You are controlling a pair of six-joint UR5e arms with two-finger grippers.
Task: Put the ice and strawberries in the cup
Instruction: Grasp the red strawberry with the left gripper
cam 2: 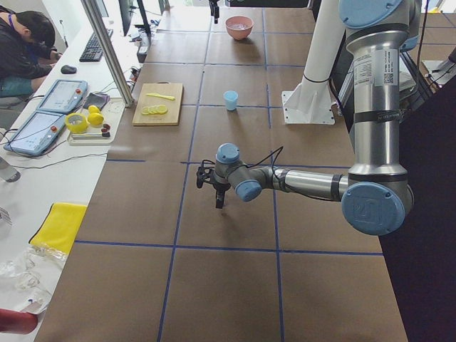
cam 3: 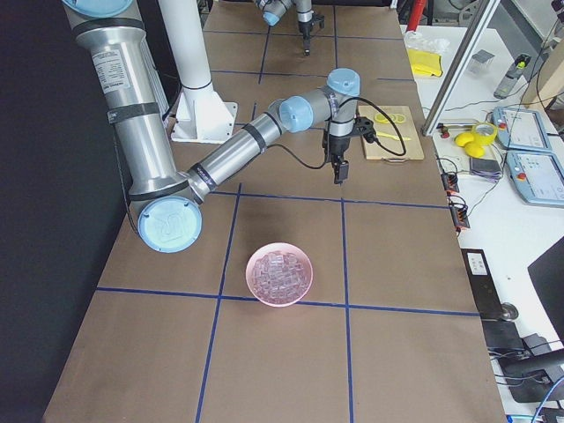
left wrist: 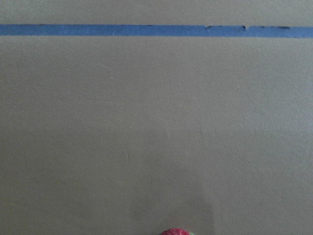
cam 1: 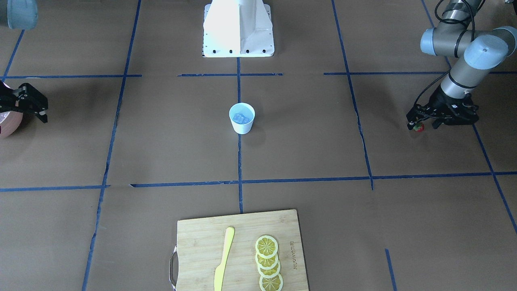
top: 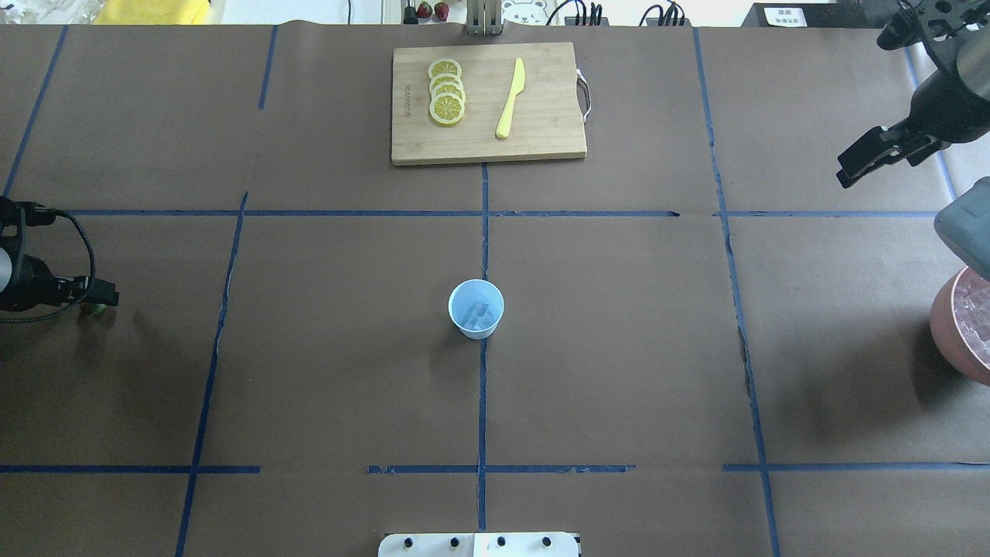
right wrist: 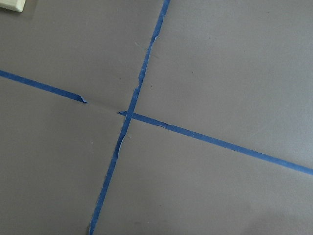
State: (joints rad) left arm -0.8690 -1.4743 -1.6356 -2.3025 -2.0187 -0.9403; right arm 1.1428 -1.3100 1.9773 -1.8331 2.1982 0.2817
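Brown paper covers the table (top: 309,371), marked into large squares by blue tape (top: 481,387). The white cup (top: 476,309) stands upright at the middle, on the centre tape line, with a few ice cubes (top: 479,316) lying in its bluish bottom. The strawberry (cam 1: 419,127) is far out toward the robot's left end of the table, well apart from the cup. It sits right at the fingertips of the left gripper (cam 1: 414,123), which points down over it. The left wrist view shows only its red top at the lower edge, and whether the jaws clamp it or merely stand beside it cannot be told. The right gripper (top: 848,169) hangs above the paper near the opposite end, farther from the robot than the pink bowl (top: 945,333), which is heaped with more ice; whether its jaws are apart or together cannot be told either. Between strawberry and cup lies flat paper crossed by a tape line. A cutting board (cam 1: 202,238) with lemon slices (cam 1: 267,258) and a yellow knife (cam 1: 224,256) lies at the operators' edge, well apart from the cup. The robot's base (cam 1: 238,32) stands at the opposite edge.
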